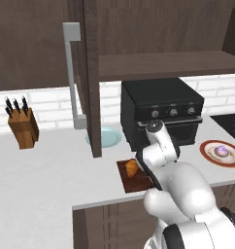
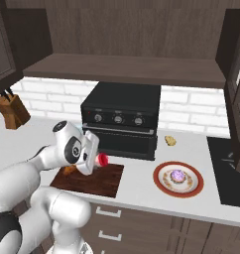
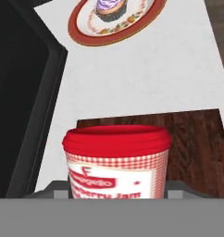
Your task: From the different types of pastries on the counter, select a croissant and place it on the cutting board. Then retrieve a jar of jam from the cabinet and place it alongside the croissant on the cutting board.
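Counter (image 1: 46, 175): wide off-white top over dark wooden fronts, carrying everything listed below. Cabinet (image 1: 92, 73): dark brown wall unit, its door swung open edge-on with a long grey bar handle. Black oven (image 2: 123, 119): countertop unit with three knobs, standing just behind the board; no writing legible on it. Cutting board (image 2: 94, 179): dark reddish-brown, grained, lying at the counter's front edge, with open wood on the side toward the plate. Round red-rimmed plate (image 2: 163, 186): near the board on the counter, bearing the purple-frosted pastry (image 2: 177, 175). Croissant (image 1: 132, 168): golden-brown, already resting on the board at its far-left part in the left base view. Jar of jam (image 3: 116, 164): red lid, red-and-white gingham band, pale body; held between the jaws of the gripper (image 2: 98, 159), which are closed partway on its sides, the jar carried above the board and, in the right base view, lying sideways with its lid pointing toward the plate. Handling note, as judgement: the placing step is in hand; the jar would best be turned upright and lowered onto bare wood beside the croissant, clear of the pastry and of the oven front, with release only once the base sits flat, since a squat jar let go tilted may roll off the board. Lettering on the jar: a red banner reads roughly "Fragello", uncertain; below it "berry Jam", the first letters lost around the curve of the jar.
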Robot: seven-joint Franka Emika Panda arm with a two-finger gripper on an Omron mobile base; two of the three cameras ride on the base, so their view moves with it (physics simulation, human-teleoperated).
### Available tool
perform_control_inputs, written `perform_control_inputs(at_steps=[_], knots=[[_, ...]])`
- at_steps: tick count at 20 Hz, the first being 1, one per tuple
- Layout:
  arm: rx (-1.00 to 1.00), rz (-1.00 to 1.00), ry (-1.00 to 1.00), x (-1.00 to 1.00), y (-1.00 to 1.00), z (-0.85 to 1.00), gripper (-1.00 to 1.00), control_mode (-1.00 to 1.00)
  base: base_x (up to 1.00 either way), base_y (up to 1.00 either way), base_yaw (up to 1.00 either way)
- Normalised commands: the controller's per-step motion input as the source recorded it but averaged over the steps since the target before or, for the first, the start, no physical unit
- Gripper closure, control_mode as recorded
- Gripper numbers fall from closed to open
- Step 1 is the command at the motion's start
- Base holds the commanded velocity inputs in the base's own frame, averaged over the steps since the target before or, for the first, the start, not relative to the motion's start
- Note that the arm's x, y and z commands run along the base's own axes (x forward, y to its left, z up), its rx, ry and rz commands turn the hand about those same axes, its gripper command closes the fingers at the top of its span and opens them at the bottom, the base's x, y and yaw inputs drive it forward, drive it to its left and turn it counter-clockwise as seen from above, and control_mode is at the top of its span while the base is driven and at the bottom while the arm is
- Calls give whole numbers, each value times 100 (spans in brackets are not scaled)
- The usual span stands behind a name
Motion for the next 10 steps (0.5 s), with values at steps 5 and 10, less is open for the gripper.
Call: perform_control_inputs(at_steps=[5,10], knots=[[-11,0,-13,-24,-39,-100,100,-100,0,0,0],[-22,0,0,0,-2,-100,100,-100,0,0,0]])
